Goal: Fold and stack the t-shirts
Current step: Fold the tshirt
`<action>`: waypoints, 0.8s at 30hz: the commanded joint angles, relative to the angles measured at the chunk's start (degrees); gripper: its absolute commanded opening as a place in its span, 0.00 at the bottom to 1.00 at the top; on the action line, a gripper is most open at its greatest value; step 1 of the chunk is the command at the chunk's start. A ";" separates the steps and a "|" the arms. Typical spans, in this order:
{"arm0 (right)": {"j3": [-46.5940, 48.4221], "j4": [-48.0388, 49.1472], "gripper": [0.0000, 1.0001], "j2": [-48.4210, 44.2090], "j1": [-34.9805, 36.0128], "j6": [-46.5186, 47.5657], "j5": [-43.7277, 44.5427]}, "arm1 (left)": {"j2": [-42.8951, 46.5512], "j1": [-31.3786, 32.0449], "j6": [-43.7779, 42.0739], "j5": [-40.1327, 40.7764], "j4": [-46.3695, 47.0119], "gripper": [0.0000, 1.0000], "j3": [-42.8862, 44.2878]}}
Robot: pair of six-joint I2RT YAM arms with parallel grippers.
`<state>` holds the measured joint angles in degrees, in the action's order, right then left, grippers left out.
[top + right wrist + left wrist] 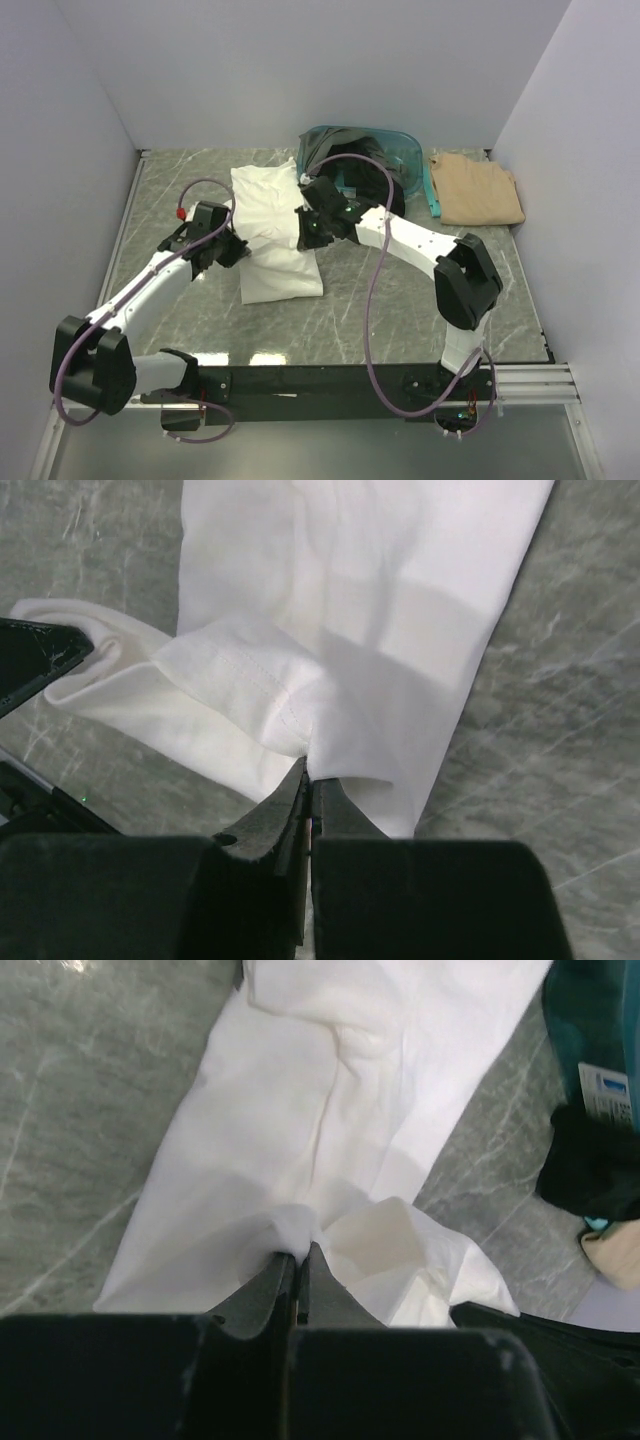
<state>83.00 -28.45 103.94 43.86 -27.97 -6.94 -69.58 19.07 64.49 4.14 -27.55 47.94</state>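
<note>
The white t-shirt (272, 215) lies as a long folded strip on the marble table, running from the back toward the front. My left gripper (238, 250) is shut on a bunch of its left edge (300, 1225). On the opposite side, my right gripper (303, 235) is shut on the hemmed right edge (300, 730). In both wrist views the white cloth (300, 1110) (380, 600) stretches away from the closed tips (302, 1252) (310, 772). A tan t-shirt (478, 188) lies folded at the back right. Black t-shirts (335, 150) spill from the basket.
The teal plastic basket (412, 152) stands at the back centre, close behind my right wrist. Walls close the table on the left, back and right. A black rail (330, 380) holding the arm bases runs along the near edge.
</note>
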 commanded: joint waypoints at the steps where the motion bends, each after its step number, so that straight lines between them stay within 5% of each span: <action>1: 5.32 -2.05 0.00 2.22 -1.57 3.79 -0.17 | -2.66 -2.10 -2.96 -0.27 3.03 0.01 3.20; 16: 14.55 -0.82 0.00 13.65 -4.74 6.08 -5.45 | -14.61 -5.53 -7.10 -1.33 7.25 0.01 6.28; 19: 16.74 -1.52 0.09 17.07 -5.53 5.82 -5.98 | -16.28 -5.80 -7.18 -1.68 7.86 0.04 6.72; 20: 17.19 -1.52 0.27 17.61 -5.71 5.90 -6.33 | -16.64 -5.80 -7.27 -1.77 8.04 0.20 6.90; 24: 19.91 -3.63 0.55 19.02 -5.98 5.82 -5.37 | -17.17 -5.89 -7.62 -1.51 7.34 0.76 8.92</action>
<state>99.48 -30.79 123.04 38.26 -22.85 -12.51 -87.09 13.45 57.76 2.81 -21.82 53.21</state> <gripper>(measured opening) 0.495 0.694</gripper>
